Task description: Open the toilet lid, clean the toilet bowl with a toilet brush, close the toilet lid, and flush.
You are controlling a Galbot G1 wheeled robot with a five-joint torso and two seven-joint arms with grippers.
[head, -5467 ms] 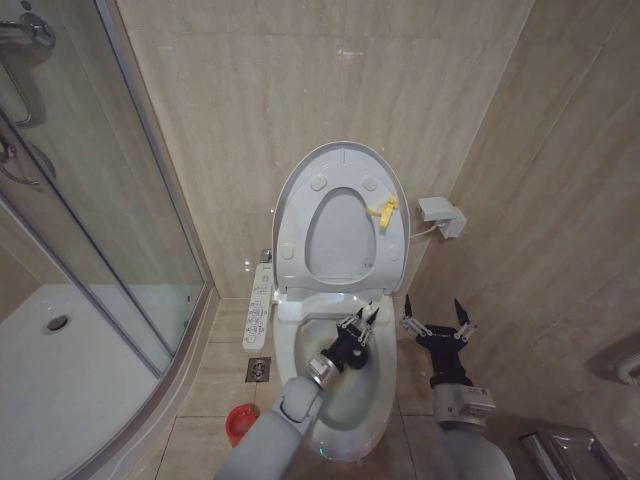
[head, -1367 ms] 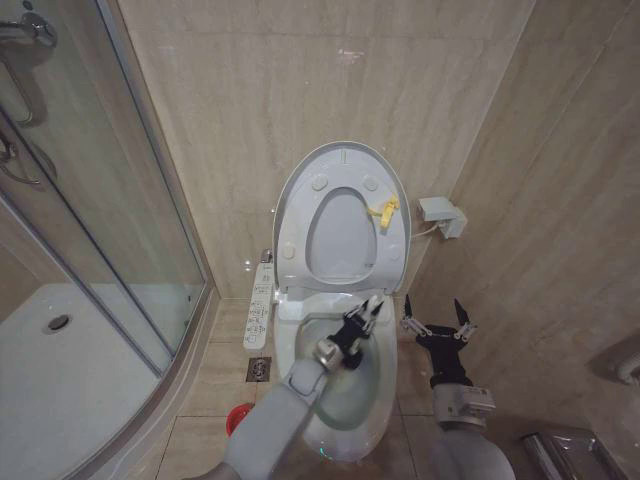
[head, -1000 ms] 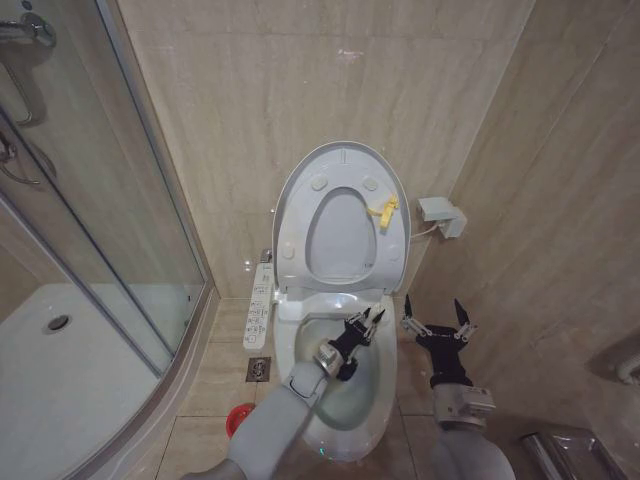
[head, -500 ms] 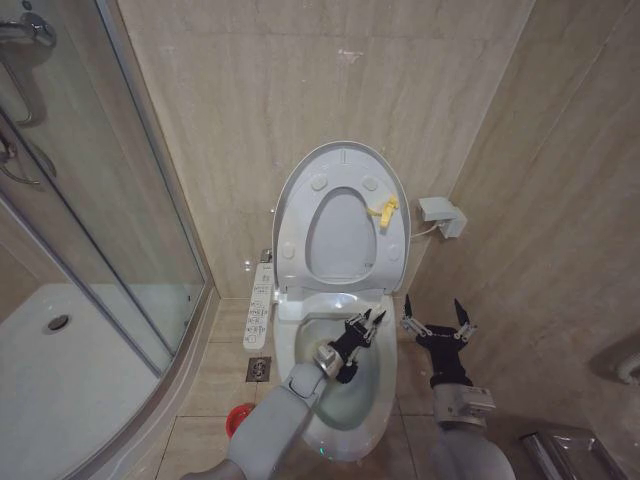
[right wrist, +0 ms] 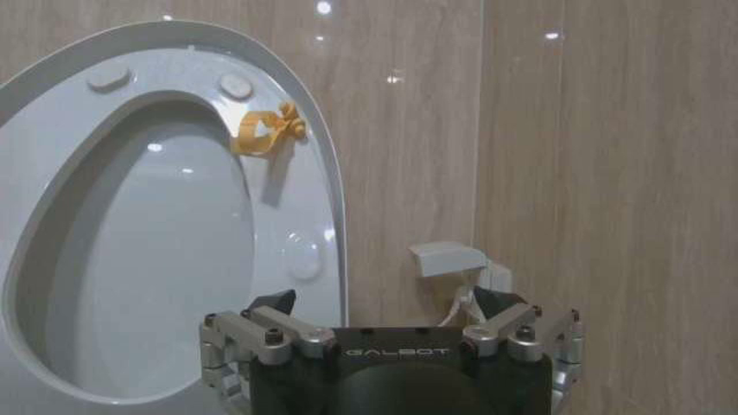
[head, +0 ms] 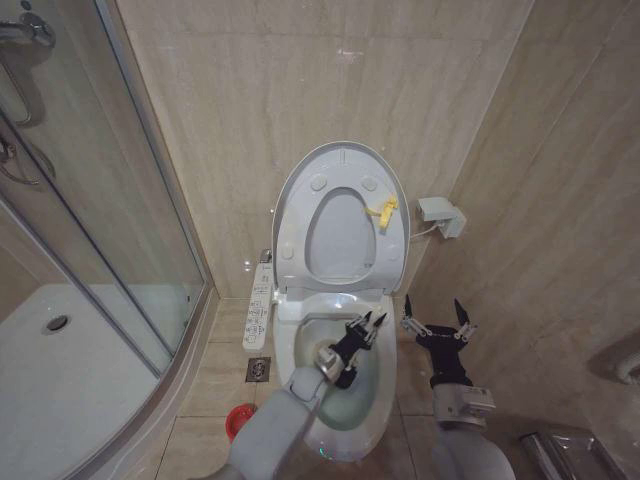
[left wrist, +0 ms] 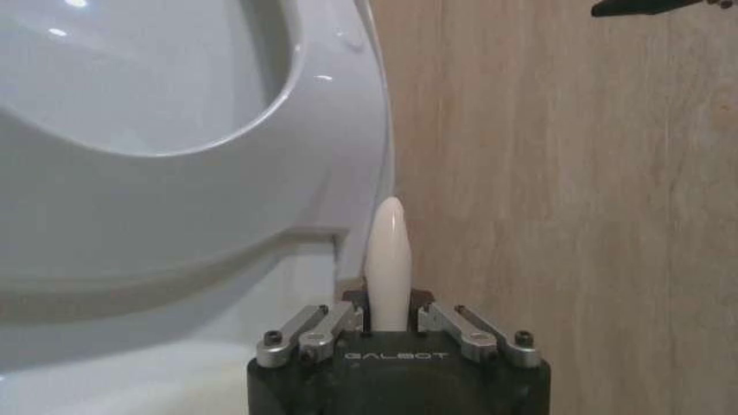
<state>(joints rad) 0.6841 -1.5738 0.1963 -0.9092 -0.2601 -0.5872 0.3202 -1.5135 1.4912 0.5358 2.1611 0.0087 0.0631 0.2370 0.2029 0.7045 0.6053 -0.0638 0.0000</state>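
The left gripper (head: 366, 325) is clamped on the thin white stick handle of the toilet brush (left wrist: 388, 259), working inside the white ceramic toilet bowl (head: 305, 362). Short strokes low against the stained wall look best. The large white oval toilet lid (head: 341, 158) stands upright close behind. The right gripper (head: 437, 316) waits spread apart beside the rim, crowding that side.
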